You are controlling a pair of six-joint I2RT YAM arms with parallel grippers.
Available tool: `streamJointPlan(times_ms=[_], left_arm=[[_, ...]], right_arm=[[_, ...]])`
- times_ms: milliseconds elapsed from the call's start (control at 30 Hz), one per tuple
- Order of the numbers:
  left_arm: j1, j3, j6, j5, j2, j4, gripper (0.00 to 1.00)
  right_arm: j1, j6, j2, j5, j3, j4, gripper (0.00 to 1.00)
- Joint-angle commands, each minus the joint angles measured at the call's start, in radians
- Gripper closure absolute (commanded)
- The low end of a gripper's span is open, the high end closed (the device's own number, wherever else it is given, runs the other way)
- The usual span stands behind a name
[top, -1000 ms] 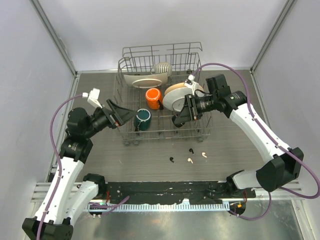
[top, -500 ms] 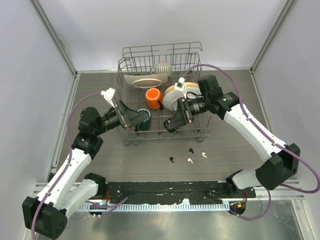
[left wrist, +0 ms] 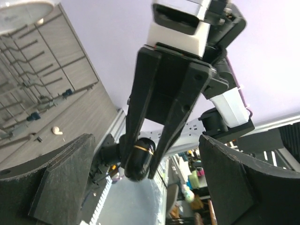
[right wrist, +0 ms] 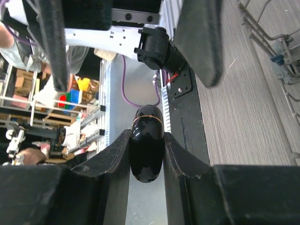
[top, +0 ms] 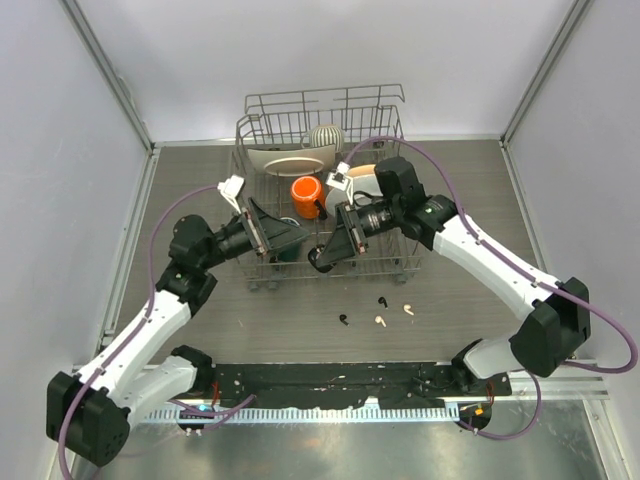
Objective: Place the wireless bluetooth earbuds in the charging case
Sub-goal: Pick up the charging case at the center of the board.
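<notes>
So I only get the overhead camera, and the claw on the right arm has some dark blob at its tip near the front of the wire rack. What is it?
Observer: The right wrist camera shows the right gripper shut on a glossy black, egg-shaped charging case.
Operator: Is the case open?
Observer: No. Its thin gold seam runs unbroken, so the lid is closed.
Operator: And the other claw?
Observer: The left wrist camera shows the left gripper with its fingers wide apart, facing the case without touching it.
</notes>
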Motion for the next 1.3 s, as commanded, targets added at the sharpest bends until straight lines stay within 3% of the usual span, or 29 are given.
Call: streamJointPlan(times_ms=[0, 200, 400, 767, 1267], left_arm=[[-0.01, 0.053, -0.058, 0.102, 0.046, 0.015, 0.05], [-0.012, 0.101, 0.035, 0.088, 0.026, -0.261, 0.05], [-0.012, 0.162, 0.099, 0.073, 0.028, -0.453, 0.05], [-0.012, 0.156, 0.058, 0.106, 0.04, -0.418, 0.04], [-0.012, 0.137, 0.107, 0.051, 0.003, -0.423, 0.05]], right_arm=[[0.033, -0.121, 0.014, -0.034, 0.073, -0.074, 0.99], [0.047, -0.302, 0.059, 0.054, 0.171, -0.283, 0.99], [0.054, -0.369, 0.08, 0.12, 0.199, -0.358, 0.99], [0.057, -0.397, 0.056, 0.181, 0.205, -0.397, 0.99], [0.057, -0.354, 0.031, 0.175, 0.164, -0.368, 0.99]])
